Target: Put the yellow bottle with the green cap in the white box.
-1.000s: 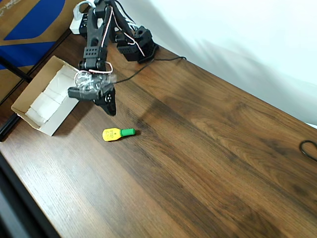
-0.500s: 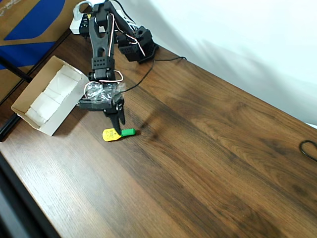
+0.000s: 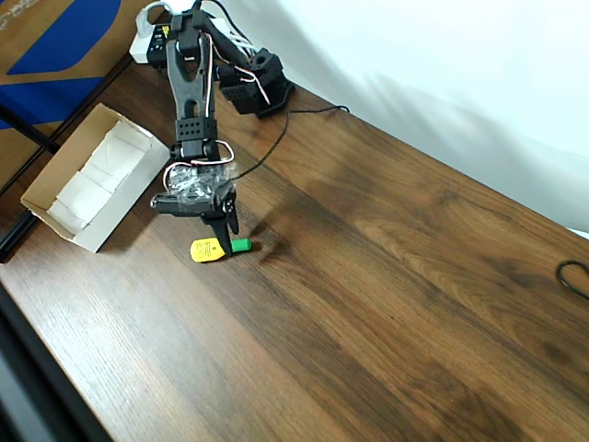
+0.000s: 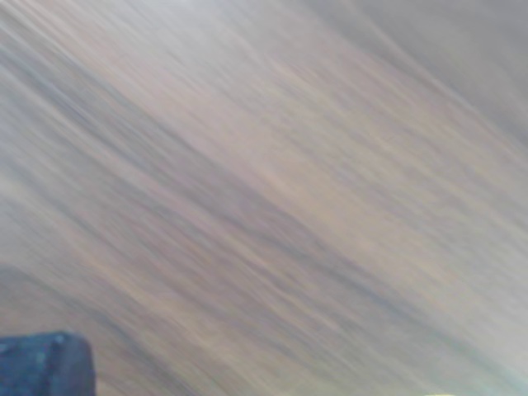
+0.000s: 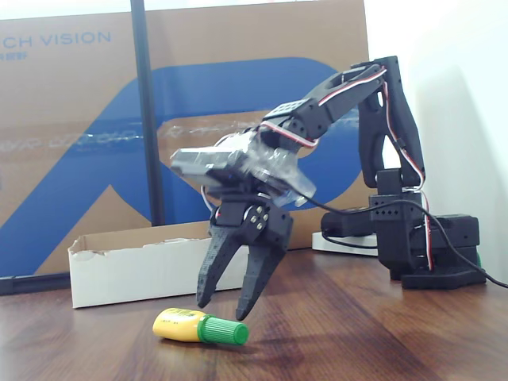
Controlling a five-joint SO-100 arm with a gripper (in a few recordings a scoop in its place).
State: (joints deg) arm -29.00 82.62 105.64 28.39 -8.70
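Yellow bottle with the green cap [image 5: 198, 326]: squat, small label print, lying on its side on the wooden surface [image 3: 386, 304], just below the black tool [image 5: 226, 305], whose fingers are spread apart, gripping nothing. White box [image 5: 135, 266] behind the bottle: shallow, open-topped, lined with white folded paper [image 3: 97, 175].

A dark wood-grain counter [image 3: 386, 304] fills most of the overhead frame. A white wall [image 3: 442, 64] spans the upper right. Brown-and-blue cardboard [image 5: 79, 143] stands behind in the fixed view.
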